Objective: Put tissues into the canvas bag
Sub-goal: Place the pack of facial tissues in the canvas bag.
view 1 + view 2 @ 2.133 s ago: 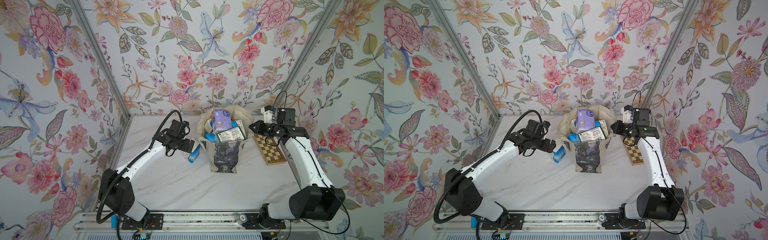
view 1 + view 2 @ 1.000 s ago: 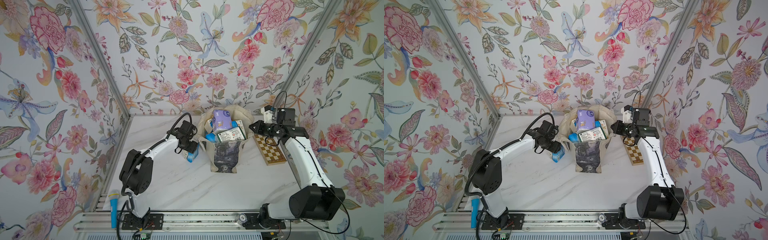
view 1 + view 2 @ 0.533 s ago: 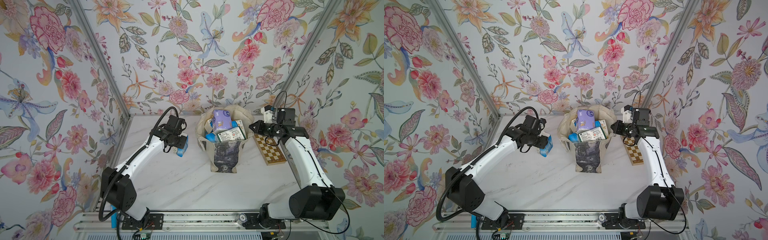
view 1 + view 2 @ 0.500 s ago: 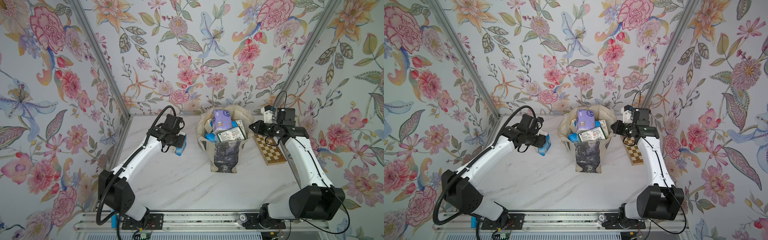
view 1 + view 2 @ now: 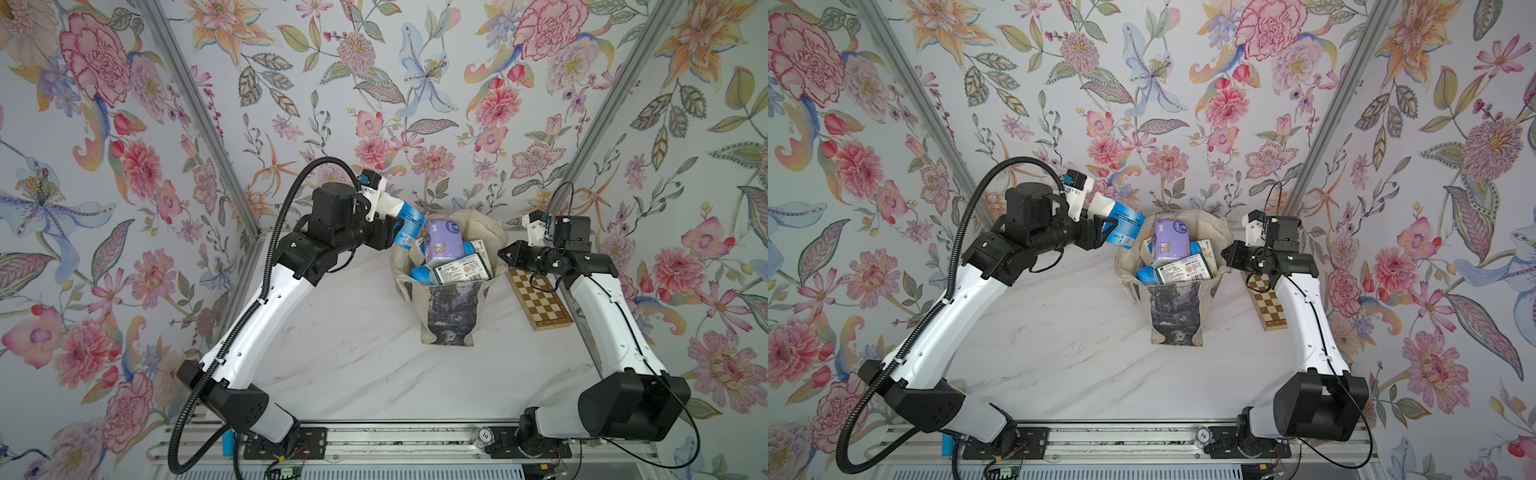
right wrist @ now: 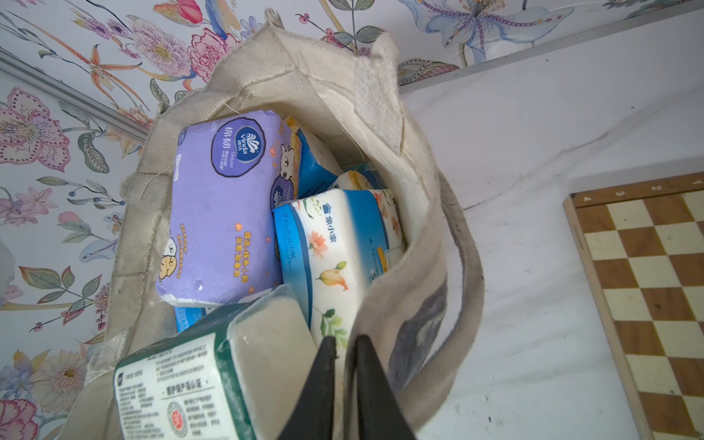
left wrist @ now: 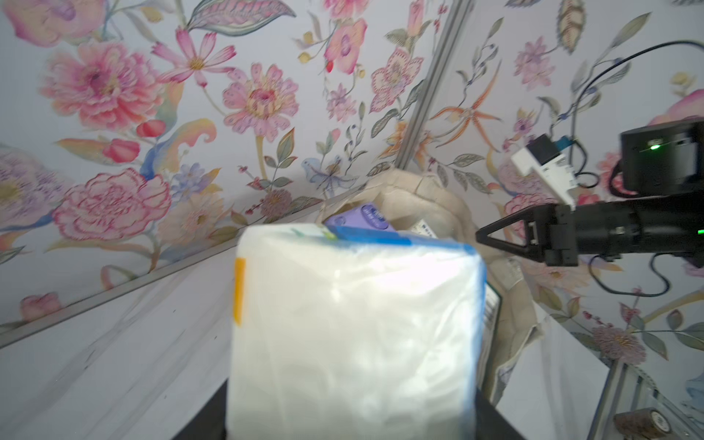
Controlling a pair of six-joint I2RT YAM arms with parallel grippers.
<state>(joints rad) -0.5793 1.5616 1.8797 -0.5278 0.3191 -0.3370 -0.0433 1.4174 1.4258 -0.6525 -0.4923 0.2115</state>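
The cream canvas bag (image 5: 451, 316) (image 5: 1177, 316) (image 6: 381, 114) stands open at the back of the table, full of tissues. A lilac pack (image 5: 442, 243) (image 6: 221, 213) and a green-white pack (image 5: 461, 268) (image 6: 171, 388) lie on top, beside a blue-white floral pack (image 6: 335, 244). My left gripper (image 5: 397, 232) (image 5: 1100, 232) is shut on a blue-and-white pack (image 5: 409, 226) (image 7: 350, 324), held in the air at the bag's left rim. At the bag's right rim my right gripper (image 5: 500, 252) (image 6: 344, 354) is shut on the fabric edge.
A wooden chessboard (image 5: 540, 301) (image 6: 647, 285) lies flat right of the bag, under the right arm. Floral walls close the back and both sides. A blue object (image 5: 226, 442) shows by the left arm's base.
The left gripper took the blue-and-white pack from the table beside the bag, swung it left, then lifted it up to the bag's left rim. The right arm has stayed put.
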